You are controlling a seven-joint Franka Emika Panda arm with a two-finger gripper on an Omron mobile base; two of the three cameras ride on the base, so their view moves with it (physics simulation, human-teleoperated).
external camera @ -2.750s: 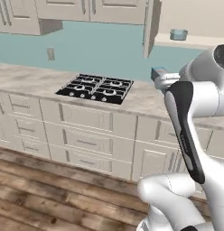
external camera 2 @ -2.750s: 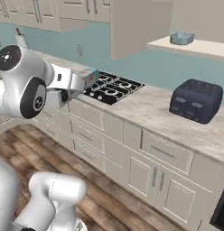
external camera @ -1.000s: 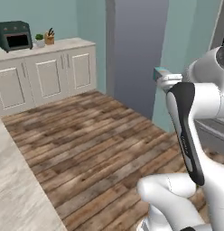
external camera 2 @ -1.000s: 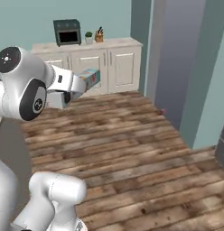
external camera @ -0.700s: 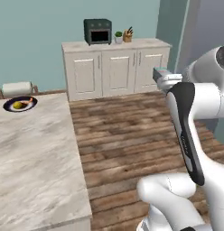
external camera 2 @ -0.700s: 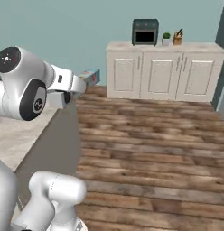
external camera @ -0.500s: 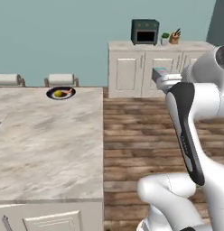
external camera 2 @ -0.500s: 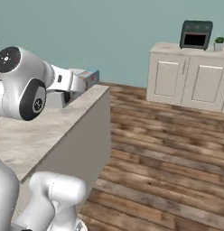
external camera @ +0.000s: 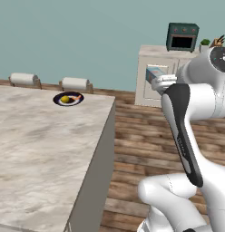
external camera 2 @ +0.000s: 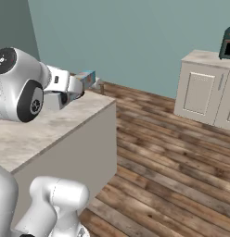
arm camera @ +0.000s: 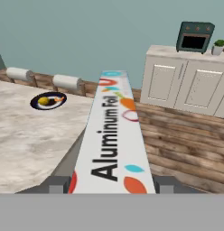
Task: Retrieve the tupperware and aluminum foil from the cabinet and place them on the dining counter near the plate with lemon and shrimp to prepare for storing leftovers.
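while the gripper (arm camera: pixel 113 187) clamps the aluminum foil (arm camera: pixel 113 140), a long white box with black lettering and orange-teal spots, it hangs right of the surface (external camera: pixel 37 145), plate with lemon and shrimp (external camera: pixel 68 99) far-left.

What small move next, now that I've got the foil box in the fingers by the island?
Probably carry it left over the dining counter toward the plate. The aluminum foil is gripped but hangs beyond the counter's edge, above the wooden floor; the plate sits at the far corner.
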